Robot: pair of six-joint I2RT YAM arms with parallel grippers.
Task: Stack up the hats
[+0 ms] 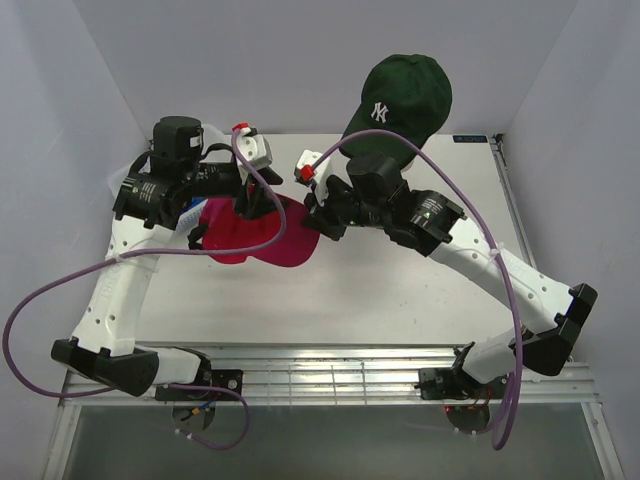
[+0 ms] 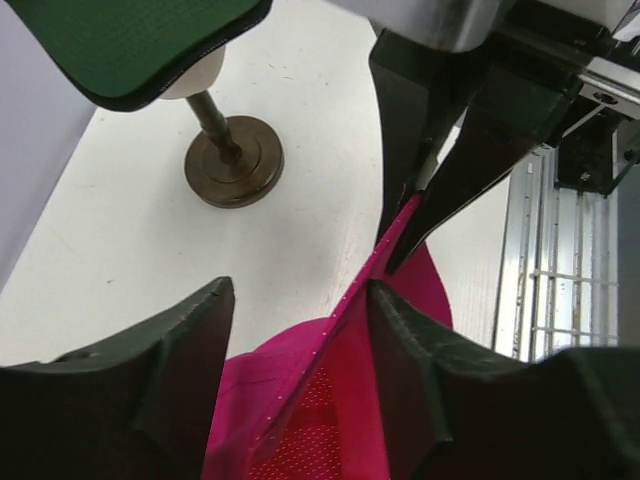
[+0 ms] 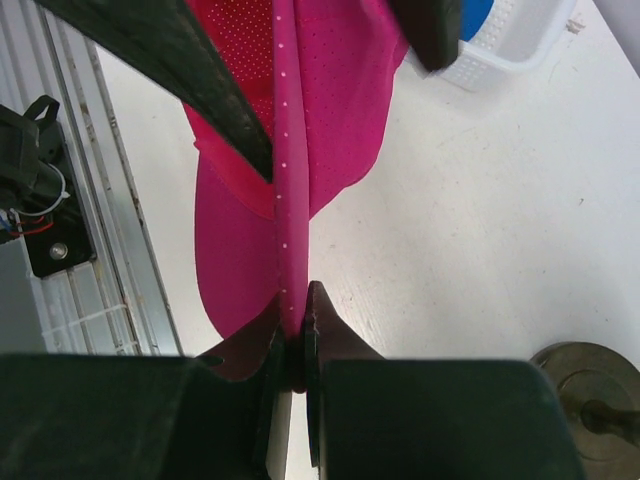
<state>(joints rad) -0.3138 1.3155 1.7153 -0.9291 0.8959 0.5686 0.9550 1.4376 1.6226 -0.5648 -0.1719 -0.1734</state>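
Magenta cap point(image 1: 258, 238) hangs at centre-left of the top view, between the two arms, over the counter point(image 1: 400, 290). Right tool point(image 3: 297, 320) pressed together on the cap's stitched edge, pinching it; in the left wrist view the same pinch shows just above frame centre, two dark fingers meeting on the fabric. Left tool point(image 2: 300, 295) spread, one finger on each side of that edge; the finger point(image 2: 420, 380) at lower right of its own view lies just beside the fabric, contact not clear; the other stands apart from it. Green cap point(image 1: 405, 95), white NY logo, sits on the head point(image 2: 195, 75) at upper centre-right of the top view, upright on a round stand point(image 2: 235, 160), apart from the magenta cap. White basket point(image 3: 510, 50) at upper right of the right wrist view, something blue inside, too little showing to name.
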